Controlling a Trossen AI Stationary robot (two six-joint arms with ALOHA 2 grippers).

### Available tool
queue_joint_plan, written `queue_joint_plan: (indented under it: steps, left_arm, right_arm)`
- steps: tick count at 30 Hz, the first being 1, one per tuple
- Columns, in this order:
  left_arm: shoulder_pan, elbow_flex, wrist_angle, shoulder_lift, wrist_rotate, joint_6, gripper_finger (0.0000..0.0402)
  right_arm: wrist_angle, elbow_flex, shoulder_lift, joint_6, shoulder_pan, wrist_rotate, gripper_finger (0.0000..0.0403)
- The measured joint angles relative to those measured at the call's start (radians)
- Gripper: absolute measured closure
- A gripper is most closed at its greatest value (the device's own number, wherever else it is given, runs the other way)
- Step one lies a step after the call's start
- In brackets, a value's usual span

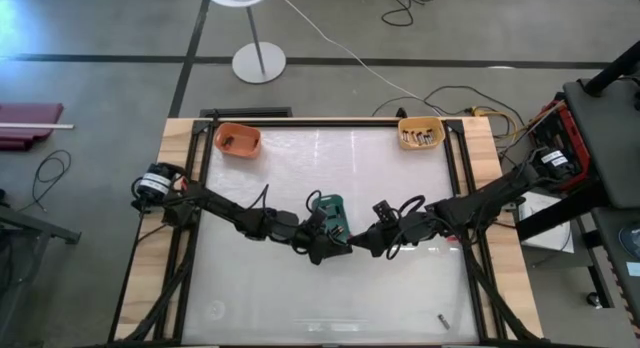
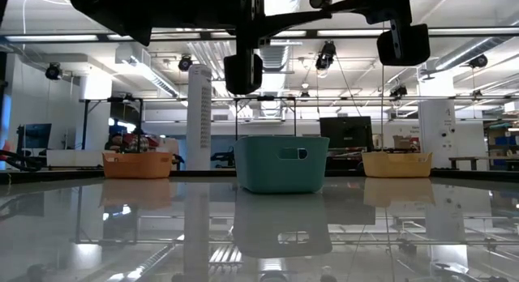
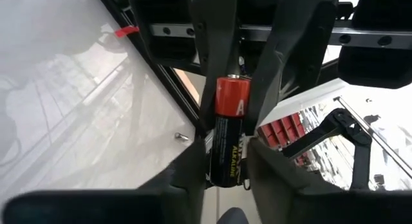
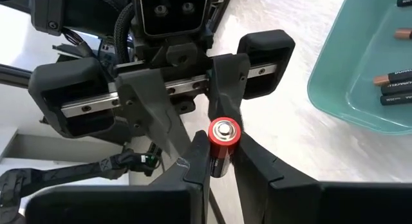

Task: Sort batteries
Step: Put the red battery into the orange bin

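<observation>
**Two grippers on one cell: a mid-air handover near the teal bin**

Two grippers met over the middle of the table in the high view, the left gripper (image 1: 325, 246) reaching in from the left side and the right gripper (image 1: 368, 238) from the right, just in front of the teal bin (image 1: 330, 210). We saw a single battery (image 4: 219, 149), black-bodied with a red end, caught between them. In the right wrist view, the right arm's fingers pinched the cell at its body, while the left arm's fingers faced it from the other side. The left wrist view showed the same battery (image 3: 229, 129) flanked by both pairs of fingers, so we judged each gripper to be pressed onto it.

Other batteries lay sorted elsewhere: several in the teal bin, some in the yellow bin (image 1: 420, 134) at the far right, at least one in the orange bin (image 1: 237, 140) at the far left. One loose cell (image 1: 440, 319) rested on the table near the front right edge.

We judged the exchange to be the risky point. If one gripper released before the other held firmly, the smooth round cell could slip and roll across the glossy table. If both pulled while clamped, the battery could twist askew in the fingers.
</observation>
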Motion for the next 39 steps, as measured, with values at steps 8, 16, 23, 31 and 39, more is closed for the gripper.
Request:
queue_joint_plan:
  steps: [8,16,23,31,39]
  left_arm:
    - [0.004,0.000,-0.001,0.000,0.001,0.029,0.0374]
    - [0.005,0.000,-0.009,-0.015,-0.003,0.055,0.0374]
    - [0.009,-0.002,-0.235,-0.124,-0.004,0.111,0.0374]
    - [0.034,-0.002,-0.733,-0.390,-0.055,0.227,0.0374]
    - [0.046,-0.002,-1.126,-0.624,-0.210,0.189,0.0374]
  right_arm:
    - [0.000,0.000,0.000,-0.028,0.000,-0.008,0.0349]
    - [0.004,0.000,0.000,-0.068,0.000,0.094,0.0264]
    - [0.032,0.000,-0.072,-0.185,0.009,0.270,0.0211]
    - [0.025,0.000,-0.205,-0.325,0.026,0.438,0.0179]
    - [0.024,0.000,-0.241,-0.456,0.031,0.492,0.0163]
